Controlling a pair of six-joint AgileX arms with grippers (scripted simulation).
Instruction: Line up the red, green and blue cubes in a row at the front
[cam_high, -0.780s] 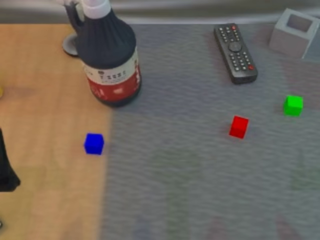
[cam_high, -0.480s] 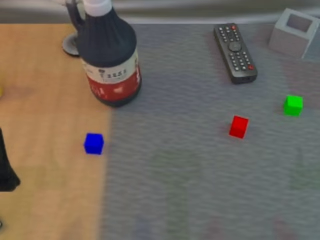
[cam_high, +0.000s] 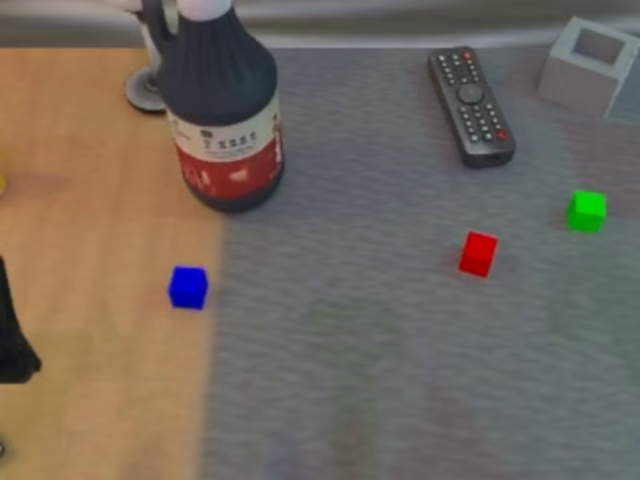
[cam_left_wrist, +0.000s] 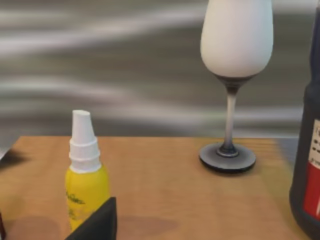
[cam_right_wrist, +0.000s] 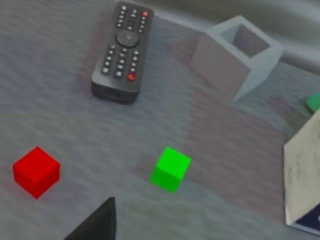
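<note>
A table is seen from above, wooden (cam_high: 100, 150) on the left and covered by a grey mat (cam_high: 400, 350) elsewhere. The blue cube (cam_high: 187, 287) sits on the wood at centre left; the red cube (cam_high: 477, 253) lies right of centre on the mat, the green cube (cam_high: 586, 211) further right and slightly higher, all well apart. A bottle (cam_high: 222, 110), remote (cam_high: 470, 105) and grey block (cam_high: 590, 65) stand along the top.

The cubes are judged light, rigid and smooth, best pinched across two opposite flat faces. No long axis is present; each is turned slightly off the frame's edges.

Only a dark part of the left arm (cam_high: 12, 340) shows at the left edge; the state of neither gripper can be told.
</note>
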